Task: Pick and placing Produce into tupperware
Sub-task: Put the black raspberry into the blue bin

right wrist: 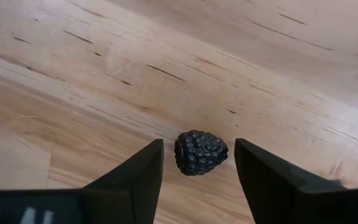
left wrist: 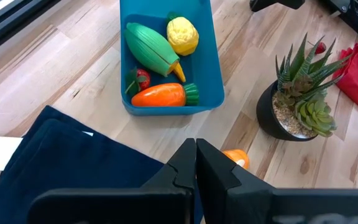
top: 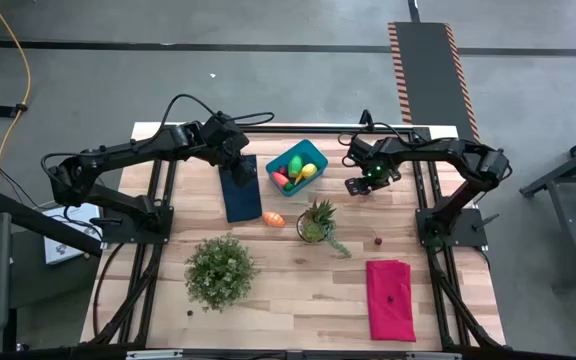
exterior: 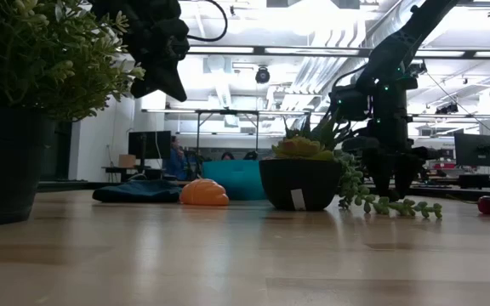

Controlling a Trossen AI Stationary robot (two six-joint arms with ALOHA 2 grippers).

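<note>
The blue tupperware (top: 313, 152) stands at the table's far middle. In it lie a green oval (left wrist: 151, 48), a yellow lemon (left wrist: 183, 35), an orange carrot (left wrist: 163, 95) and a small red piece (left wrist: 140, 79). An orange oval (top: 274, 218) lies on the table near the tub. To the tub's right, a dark blackberry (right wrist: 201, 152) rests on the wood. My right gripper (right wrist: 199, 162) points down over it, open, one finger on either side with small gaps. My left gripper (left wrist: 196, 155) hangs shut and empty above the dark blue cloth (top: 241, 190).
A spiky succulent in a dark pot (top: 316, 222) stands near the orange oval. A bushy potted plant (top: 220, 270) is at the near left, a red cloth (top: 390, 298) at the near right, and a small red berry (top: 377, 240) just beyond the cloth.
</note>
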